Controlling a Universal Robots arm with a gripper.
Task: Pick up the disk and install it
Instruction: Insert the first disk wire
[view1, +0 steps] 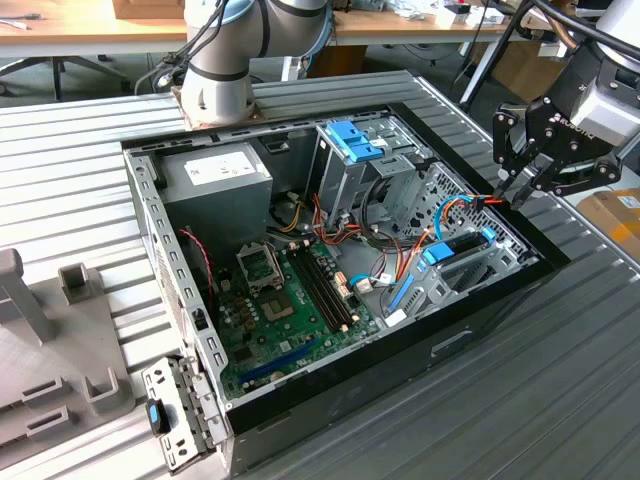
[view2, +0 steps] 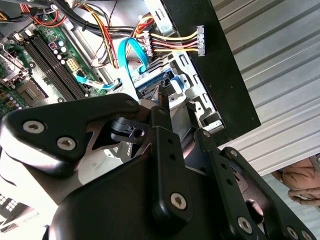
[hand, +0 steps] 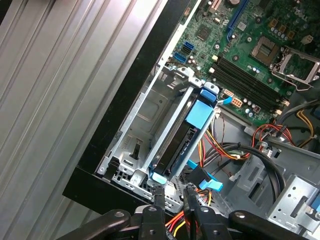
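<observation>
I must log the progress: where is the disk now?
The disk sits in the bay on the exterior view's right, beside the motherboard, near the pincer.

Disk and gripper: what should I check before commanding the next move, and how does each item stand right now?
1. Gripper empty: ok, fingers apart, nothing between them.
2. Disk inside the drive bay: ok, standing on edge.
3. Disk fully seated: cannot tell.
4. Gripper lined up with the disk: ok, its tips hang just beyond the disk's end in the first wrist view.
5. Cables clear of the fingertips: not ok, red and orange wires run right beside them.
</observation>
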